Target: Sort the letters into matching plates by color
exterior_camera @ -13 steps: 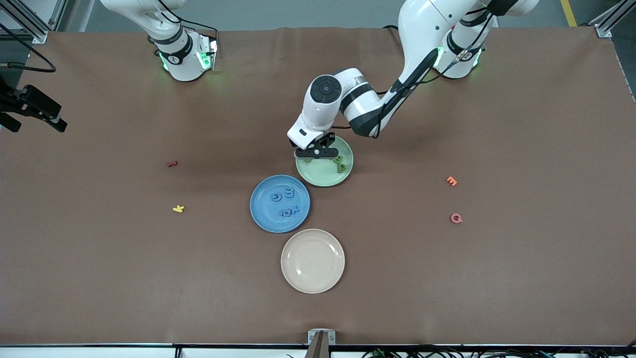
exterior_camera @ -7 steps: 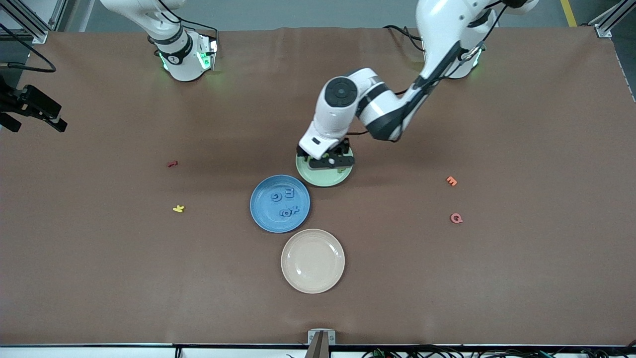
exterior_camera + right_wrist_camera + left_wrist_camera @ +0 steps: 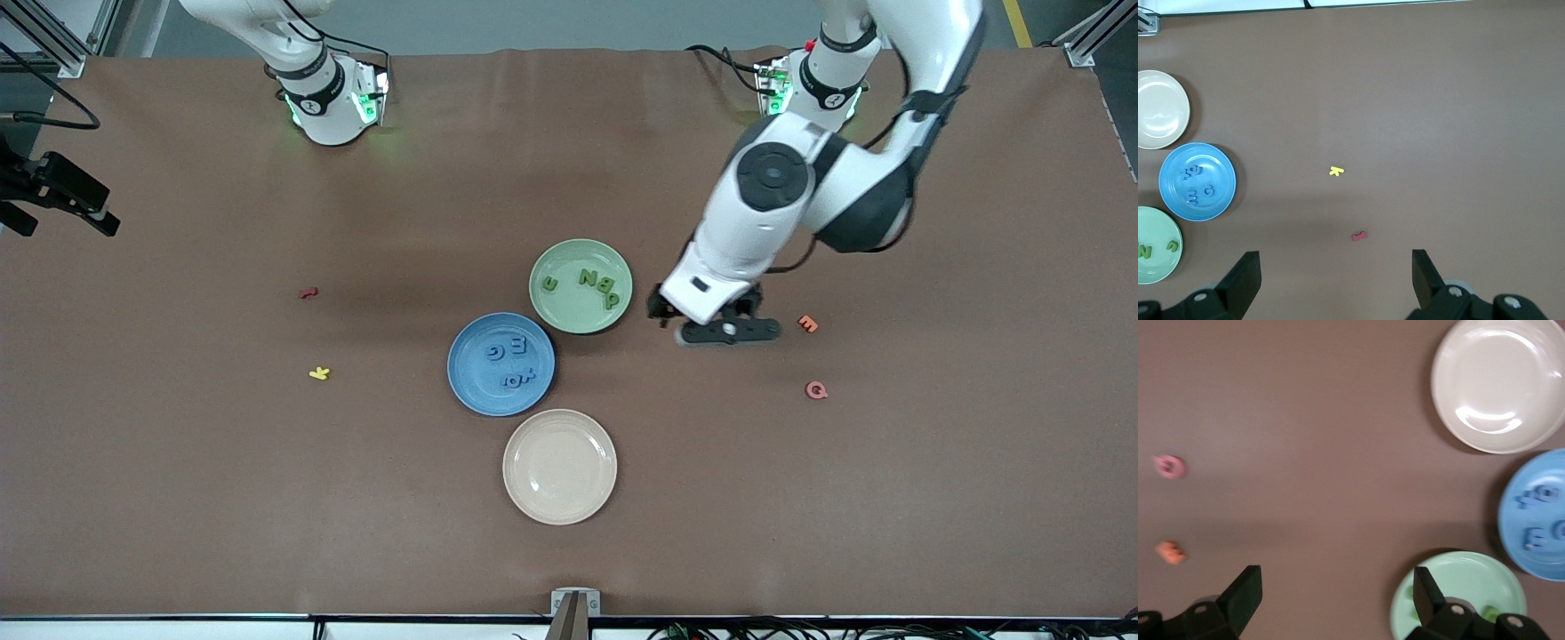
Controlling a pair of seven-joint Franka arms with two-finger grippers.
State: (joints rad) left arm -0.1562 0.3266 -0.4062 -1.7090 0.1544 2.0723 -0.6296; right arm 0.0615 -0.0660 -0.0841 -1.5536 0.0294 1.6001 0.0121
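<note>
Green letters (image 3: 589, 283) all four sit in the pale green plate (image 3: 556, 309): one at about 9 o'clock in the plate, an N near the top centre, two more stacked close at 3 o'clock by the rim. Blue letters (image 3: 511, 360) four in the medium blue plate (image 3: 471, 387): two up around 12 to 1 o'clock, two touching each other at about 4 o'clock. Blue plate lies at 7 o'clock from the green plate, rims touching or nearly so, nearer the front camera. Cream-beige plate (image 3: 560, 498) at 5 o'clock from the blue one, nearest the camera of the three, rims just beside each other, nothing in it

Left gripper (image 3: 727, 331) hangs over bare brown table (image 3: 889, 489) at 3 o'clock from the green plate, between that plate and the orange letter (image 3: 807, 324); jaws spread wide, nothing between them, left wrist view shows both fingers (image 3: 1243, 595) apart with only table in the gap. Pink letter (image 3: 816, 389) lies at 5 o'clock from the orange one, nearer the camera, well apart from the plates

Right gripper (image 3: 1335, 277) waits up high at the right arm's end of the table, jaws wide apart and empty in its wrist view. Dark red letter (image 3: 308, 292) and yellow letter (image 3: 319, 373) lie loose toward the right arm's end, yellow at 6 o'clock from the red, nearer the camera
</note>
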